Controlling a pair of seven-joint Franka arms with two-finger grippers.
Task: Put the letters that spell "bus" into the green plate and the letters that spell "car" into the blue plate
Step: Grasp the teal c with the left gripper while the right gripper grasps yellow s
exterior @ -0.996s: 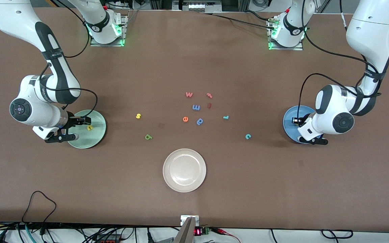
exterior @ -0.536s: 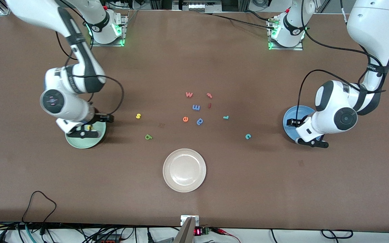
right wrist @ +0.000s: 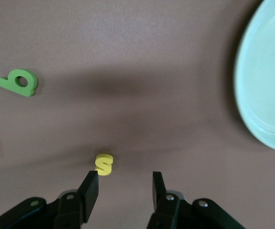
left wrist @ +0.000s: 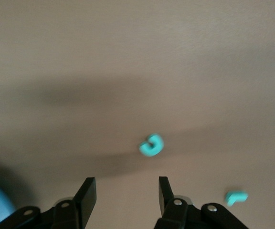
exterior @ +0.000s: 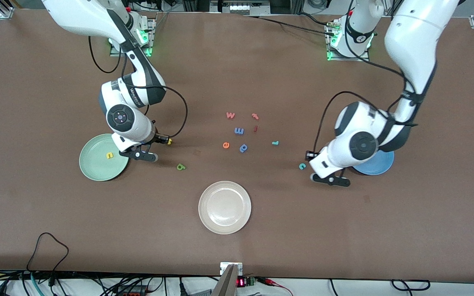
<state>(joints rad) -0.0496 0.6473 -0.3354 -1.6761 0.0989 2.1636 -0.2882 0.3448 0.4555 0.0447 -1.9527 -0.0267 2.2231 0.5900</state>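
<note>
A yellow s [exterior: 169, 142] [right wrist: 104, 164] lies on the table, just ahead of my right gripper's [exterior: 151, 148] [right wrist: 124, 186] open, empty fingers. The green plate [exterior: 97, 166] [right wrist: 264, 81] beside it holds a yellow u [exterior: 109, 155]. The dark green b [exterior: 181, 167] [right wrist: 18, 82] lies nearer the front camera than the s. My left gripper [exterior: 319, 167] [left wrist: 126, 191] stands open and empty over the table, next to the teal c [exterior: 302, 166] [left wrist: 151, 145]. The teal r [exterior: 275, 143] [left wrist: 236, 196] lies farther off. My left arm covers part of the blue plate [exterior: 379, 166].
An off-white plate [exterior: 224, 207] sits near the front edge. In the table's middle lie other letters: a red w [exterior: 230, 115], a salmon r-like one [exterior: 255, 116], a blue m [exterior: 239, 131], an orange e [exterior: 226, 145] and a blue p [exterior: 243, 148].
Both arms swung from their plates toward the table's middle: the right gripper from the green plate to the s, the left from the blue plate to the c. The u stayed in the green plate.
</note>
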